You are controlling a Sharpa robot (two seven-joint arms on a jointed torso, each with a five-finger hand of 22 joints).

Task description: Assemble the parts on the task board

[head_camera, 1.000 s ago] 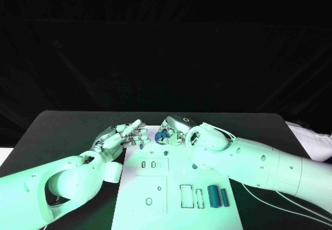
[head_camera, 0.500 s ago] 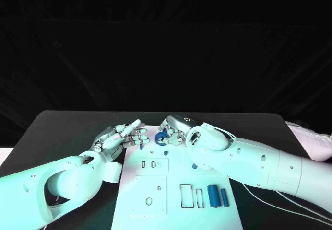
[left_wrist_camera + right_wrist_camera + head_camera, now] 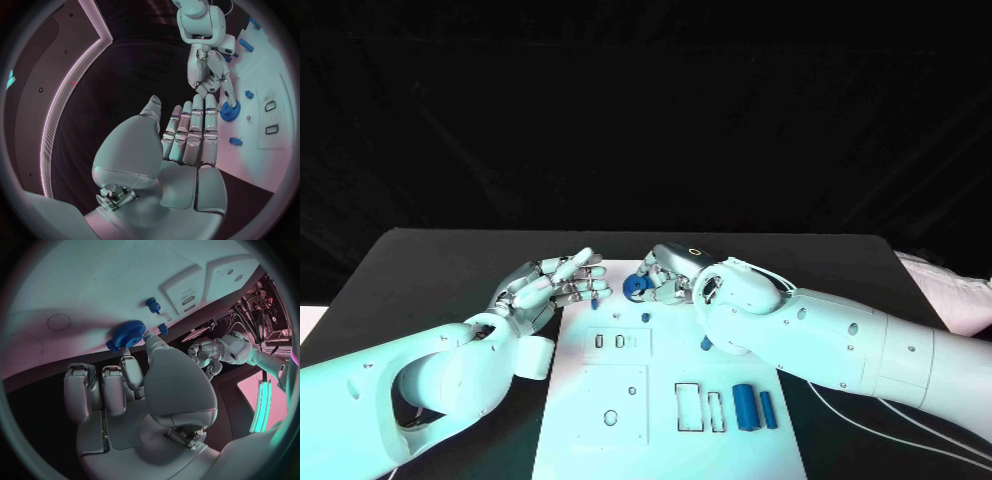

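Observation:
The white task board [image 3: 625,400] lies in the middle of the table. At its far end sits a blue gear [image 3: 636,287], also seen as the gear [image 3: 128,333] and the gear [image 3: 229,111]. My right hand [image 3: 675,272] bends down over it and pinches the gear between thumb and a fingertip [image 3: 145,336]. My left hand [image 3: 553,285] lies at the board's far left edge, fingers [image 3: 190,132] straight and side by side, holding nothing. A small blue part [image 3: 594,301] lies by its fingertips. A blue peg [image 3: 646,319] stands just in front of the gear.
Two blue bars [image 3: 746,408] lie side by side near the board's front right, beside two rectangular slots [image 3: 689,409]. Another small blue piece [image 3: 705,344] shows under my right forearm. Black table [image 3: 444,270] surrounds the board.
My right hand has shifted slightly to the right over the gear. The gear and my left hand have barely moved.

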